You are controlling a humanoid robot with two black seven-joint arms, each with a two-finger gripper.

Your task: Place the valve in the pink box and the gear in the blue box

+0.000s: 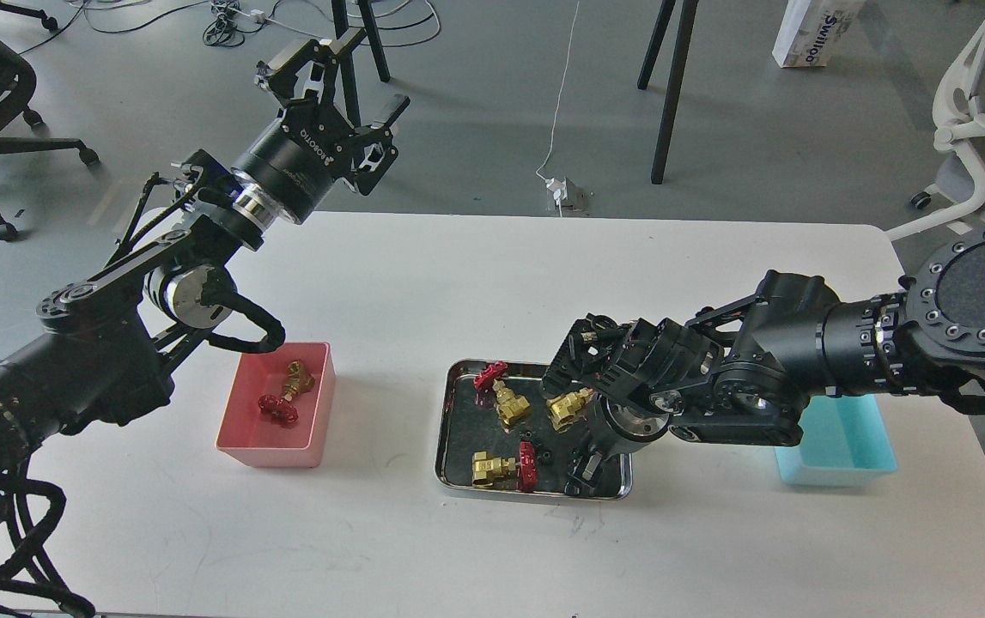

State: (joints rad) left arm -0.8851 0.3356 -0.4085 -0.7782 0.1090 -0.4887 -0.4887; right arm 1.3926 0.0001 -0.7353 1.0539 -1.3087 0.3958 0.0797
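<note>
A pink box [267,451] stands at the left and holds one brass valve with a red handwheel [284,393]. Three more valves lie in a steel tray [449,472]: one at the back [502,402], one in the middle [568,408], one at the front [502,467]. Tiny black gears [544,455] lie between them. My right gripper [582,470] points down into the tray's front right corner; its fingers are dark and cannot be told apart. The blue box [840,442] stands at the right, partly behind my right arm. My left gripper [337,81] is open and empty, raised beyond the table's far edge.
The white table [423,283] ends at the far side just below my left gripper. Chairs, stand legs and cables are on the floor beyond it. My right forearm [801,360] stretches over the table between the tray and the blue box.
</note>
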